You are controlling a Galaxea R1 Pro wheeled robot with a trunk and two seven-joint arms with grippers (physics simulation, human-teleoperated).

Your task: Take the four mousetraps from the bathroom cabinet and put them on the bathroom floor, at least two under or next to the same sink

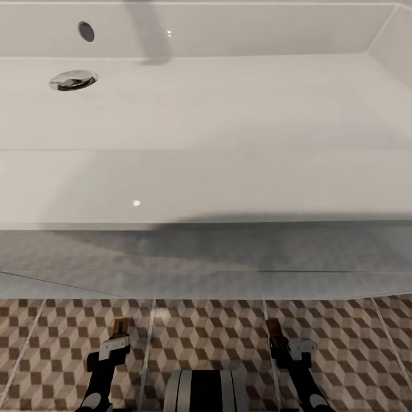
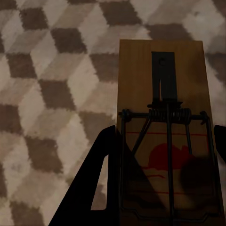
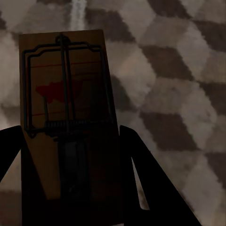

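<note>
Each hand, left hand (image 1: 118,337) and right hand (image 1: 278,343), is clamped on a mousetrap (image 2: 162,136) low in frame before the sink (image 1: 206,114); next, lower both to the bathroom floor (image 1: 206,332).

No legible text; only a red mouse emblem on each mousetrap (image 2: 162,141) (image 3: 66,99).

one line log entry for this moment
left end effector: holds mousetrap | right end effector: holds second mousetrap | over bathroom floor, facing sink

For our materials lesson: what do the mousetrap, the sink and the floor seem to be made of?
Mousetrap: likely bare wood, matte tan board, with dark metal wire spring. Sink: glossy white, probably ceramic, showing small highlights. Floor: tile, judging by grout lines, printed cube pattern.
</note>
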